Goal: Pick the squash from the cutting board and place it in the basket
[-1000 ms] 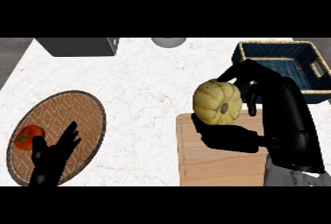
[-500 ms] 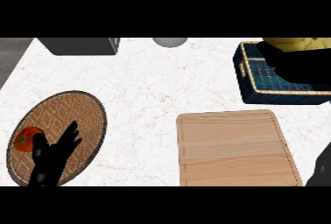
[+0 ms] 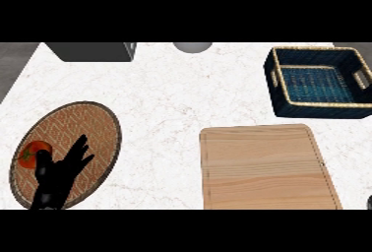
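Observation:
The wooden cutting board lies bare at the lower right of the counter. At the upper right stands the dark blue basket with a tan rim; its blue woven bottom shows with nothing in it. I see no squash anywhere in the head view. My left hand rests open at the lower left, fingers up, over a woven mat. My right hand does not show; only a small dark sliver sits at the lower right edge.
A round woven mat at the left carries a red tomato beside my left hand. A grey box and a grey round object stand at the counter's far edge.
The right hand carried the squash from above the board to over the basket, then left the view. The squash is no longer seen. The left hand stayed still.

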Controlling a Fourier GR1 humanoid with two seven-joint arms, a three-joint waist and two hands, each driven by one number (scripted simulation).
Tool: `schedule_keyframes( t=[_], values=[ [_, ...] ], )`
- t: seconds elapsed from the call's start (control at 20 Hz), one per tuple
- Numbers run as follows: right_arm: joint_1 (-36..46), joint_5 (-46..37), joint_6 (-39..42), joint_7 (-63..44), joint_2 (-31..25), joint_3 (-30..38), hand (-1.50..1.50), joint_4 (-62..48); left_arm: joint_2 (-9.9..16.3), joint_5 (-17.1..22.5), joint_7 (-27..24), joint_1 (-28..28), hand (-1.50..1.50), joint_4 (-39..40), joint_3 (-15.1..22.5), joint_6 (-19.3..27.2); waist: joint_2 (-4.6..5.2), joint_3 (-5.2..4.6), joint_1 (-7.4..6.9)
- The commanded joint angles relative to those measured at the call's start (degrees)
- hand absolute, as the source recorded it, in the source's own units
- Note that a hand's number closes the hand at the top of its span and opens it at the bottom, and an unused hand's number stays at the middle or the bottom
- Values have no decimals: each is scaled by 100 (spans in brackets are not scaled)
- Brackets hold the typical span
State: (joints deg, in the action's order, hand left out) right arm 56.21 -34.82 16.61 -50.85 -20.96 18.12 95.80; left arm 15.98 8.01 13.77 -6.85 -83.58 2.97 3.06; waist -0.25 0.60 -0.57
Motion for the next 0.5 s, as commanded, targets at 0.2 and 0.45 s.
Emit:
schedule_keyframes(
  t=[0.2,0.45],
  values=[
    [199,-9,-371,1098,-575,210,150,-1658,-166,-127,111,138,0,486,76,-71,50,-63,-1],
    [100,251,-676,1911,-742,608,150,-2666,-172,-116,54,144,0,504,12,-125,66,-60,-20]
  ],
)
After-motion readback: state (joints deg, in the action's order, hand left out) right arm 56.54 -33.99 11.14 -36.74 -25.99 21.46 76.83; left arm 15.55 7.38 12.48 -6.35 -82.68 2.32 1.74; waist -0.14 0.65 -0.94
